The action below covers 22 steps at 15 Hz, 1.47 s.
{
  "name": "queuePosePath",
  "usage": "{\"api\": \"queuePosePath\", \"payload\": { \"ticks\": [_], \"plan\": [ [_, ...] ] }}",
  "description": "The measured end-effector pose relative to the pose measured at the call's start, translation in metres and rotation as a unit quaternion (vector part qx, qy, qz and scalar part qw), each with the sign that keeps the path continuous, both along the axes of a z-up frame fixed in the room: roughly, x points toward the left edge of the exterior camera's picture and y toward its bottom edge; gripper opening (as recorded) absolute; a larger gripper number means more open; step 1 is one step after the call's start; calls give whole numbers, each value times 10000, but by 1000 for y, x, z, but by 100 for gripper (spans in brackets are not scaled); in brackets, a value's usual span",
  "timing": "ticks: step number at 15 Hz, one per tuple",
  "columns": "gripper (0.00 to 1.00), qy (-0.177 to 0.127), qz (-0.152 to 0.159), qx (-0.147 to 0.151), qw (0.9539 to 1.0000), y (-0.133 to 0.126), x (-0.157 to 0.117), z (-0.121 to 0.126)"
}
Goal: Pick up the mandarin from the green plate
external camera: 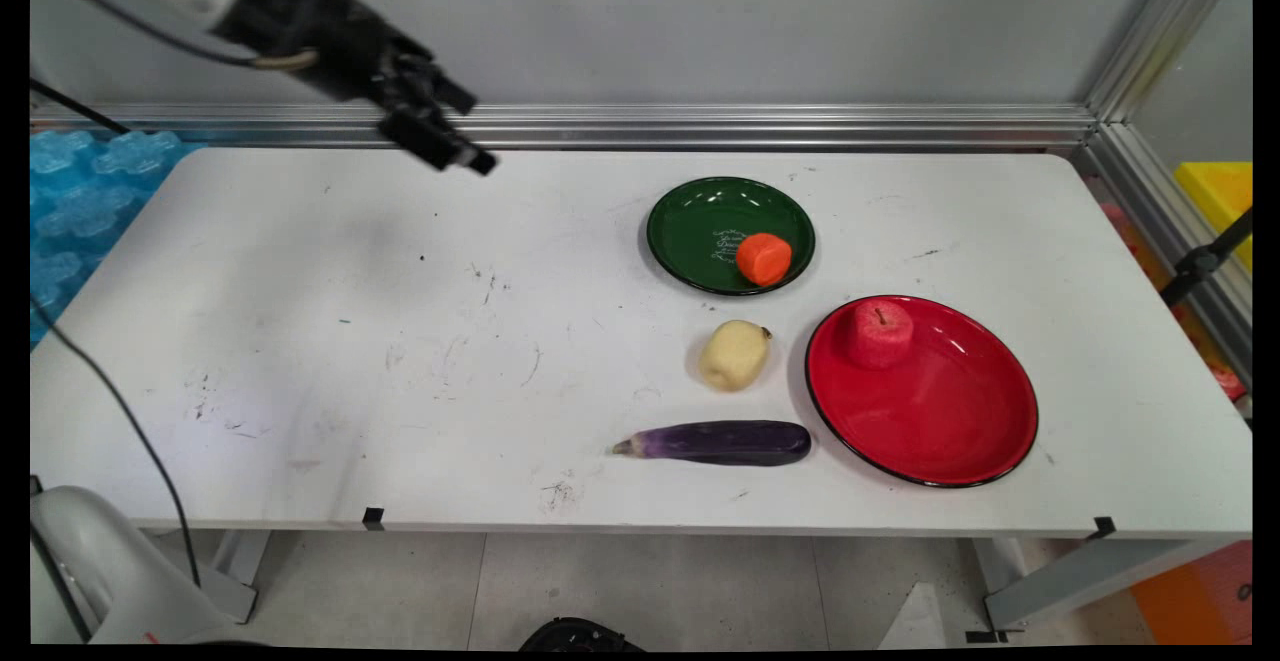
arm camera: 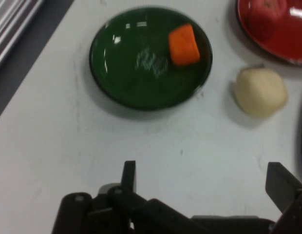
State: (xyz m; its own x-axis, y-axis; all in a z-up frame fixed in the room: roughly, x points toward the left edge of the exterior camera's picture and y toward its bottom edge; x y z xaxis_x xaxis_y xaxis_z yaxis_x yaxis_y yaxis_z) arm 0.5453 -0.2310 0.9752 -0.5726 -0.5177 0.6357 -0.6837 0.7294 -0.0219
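My gripper (external camera: 462, 131) hangs high over the table's far left part, open, with nothing between its fingers (arm camera: 129, 174). It is well apart from everything on the table. The nearest thing is a green plate (external camera: 700, 203) with an orange carrot piece (external camera: 764, 259) on its near right side; both show in the hand view, the green plate (arm camera: 126, 73) and the carrot piece (arm camera: 183, 45). A pale yellow potato (external camera: 734, 354) lies on the table just in front of that plate, seen too in the hand view as the potato (arm camera: 261, 91).
A red plate (external camera: 940, 421) at the right holds a red apple (external camera: 879, 332) at its far edge. A purple eggplant (external camera: 722, 442) lies near the table's front edge, left of the red plate. Blue plastic (external camera: 80, 191) lies off the table's left end.
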Motion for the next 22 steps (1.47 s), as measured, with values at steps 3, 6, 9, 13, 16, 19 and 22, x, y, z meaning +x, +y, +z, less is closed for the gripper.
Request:
{"api": "queuePosePath", "payload": {
  "ticks": [3,6,9,13,16,19,22],
  "plan": [
    [100,130,75,-5,9999,-32,-34,-10],
    [100,221,104,27,9997,-59,-63,-21],
    [100,281,120,60,9995,-83,-88,-33],
    [100,301,121,147,9994,-117,-123,-54],
    [100,291,133,247,9992,-146,-153,-77],
    [100,231,154,362,9990,-168,-174,-99],
    [100,146,153,531,9984,-189,-194,-125]
  ]
}}
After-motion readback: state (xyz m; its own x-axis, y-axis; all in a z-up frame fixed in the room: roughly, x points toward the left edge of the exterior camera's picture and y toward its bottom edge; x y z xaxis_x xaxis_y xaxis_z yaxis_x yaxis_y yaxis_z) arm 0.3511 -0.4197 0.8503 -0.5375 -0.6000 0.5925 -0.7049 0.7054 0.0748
